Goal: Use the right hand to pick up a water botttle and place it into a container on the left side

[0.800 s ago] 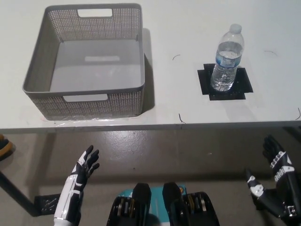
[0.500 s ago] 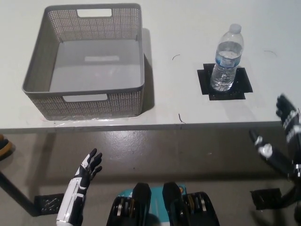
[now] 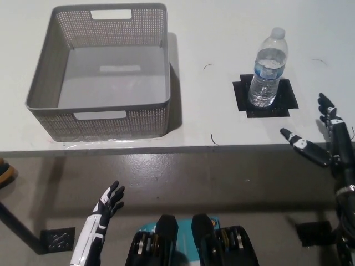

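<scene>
Clear capped water bottle (image 3: 268, 70) upright on table, empty grey perforated container (image 3: 100, 72) well left

Right hand (image 3: 327, 141) nearer bottle (image 3: 268, 69).

Robot lab: white table (image 3: 138, 22), black tape marker (image 3: 280, 102), concrete floor (image 3: 183, 177).

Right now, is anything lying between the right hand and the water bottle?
No. In the head view only bare white table and the black mat under the bottle separate it from the open right hand.
</scene>
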### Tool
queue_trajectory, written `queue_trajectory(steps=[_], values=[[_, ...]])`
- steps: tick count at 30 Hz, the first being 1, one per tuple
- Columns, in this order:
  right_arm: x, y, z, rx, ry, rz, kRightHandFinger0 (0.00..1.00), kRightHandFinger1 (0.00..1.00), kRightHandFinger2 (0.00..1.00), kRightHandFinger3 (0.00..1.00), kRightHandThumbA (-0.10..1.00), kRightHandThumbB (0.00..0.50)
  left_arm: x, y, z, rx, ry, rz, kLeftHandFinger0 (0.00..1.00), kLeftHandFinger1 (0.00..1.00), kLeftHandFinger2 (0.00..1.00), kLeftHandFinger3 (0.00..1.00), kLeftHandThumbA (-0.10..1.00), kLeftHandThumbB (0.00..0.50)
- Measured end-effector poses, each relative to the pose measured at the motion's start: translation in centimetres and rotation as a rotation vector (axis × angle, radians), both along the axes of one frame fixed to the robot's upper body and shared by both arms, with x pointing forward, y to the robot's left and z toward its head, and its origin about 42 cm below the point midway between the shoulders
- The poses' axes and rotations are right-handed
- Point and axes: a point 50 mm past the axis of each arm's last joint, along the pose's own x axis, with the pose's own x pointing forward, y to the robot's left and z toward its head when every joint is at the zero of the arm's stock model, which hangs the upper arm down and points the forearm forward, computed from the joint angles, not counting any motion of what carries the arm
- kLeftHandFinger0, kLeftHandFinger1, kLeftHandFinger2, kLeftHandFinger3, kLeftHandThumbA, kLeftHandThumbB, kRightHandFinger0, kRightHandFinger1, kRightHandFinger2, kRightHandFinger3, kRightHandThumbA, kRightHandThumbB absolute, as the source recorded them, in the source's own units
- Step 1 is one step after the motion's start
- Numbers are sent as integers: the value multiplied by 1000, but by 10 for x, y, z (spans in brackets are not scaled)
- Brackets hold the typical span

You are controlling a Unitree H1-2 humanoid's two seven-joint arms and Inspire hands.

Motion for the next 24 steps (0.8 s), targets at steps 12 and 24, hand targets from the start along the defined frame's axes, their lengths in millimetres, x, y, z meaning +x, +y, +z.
queue_trajectory(steps=[12,24], values=[[66,10,-7,-15,116,-26,1000,1000,1000,1000,967,438,-5,-1,-9,6,10,-26,1000,1000,1000,1000,1000,263],[98,13,4,-76,137,-15,1000,1000,1000,1000,1000,498,-8,-5,-11,13,19,-59,1000,1000,1000,1000,1000,242]])
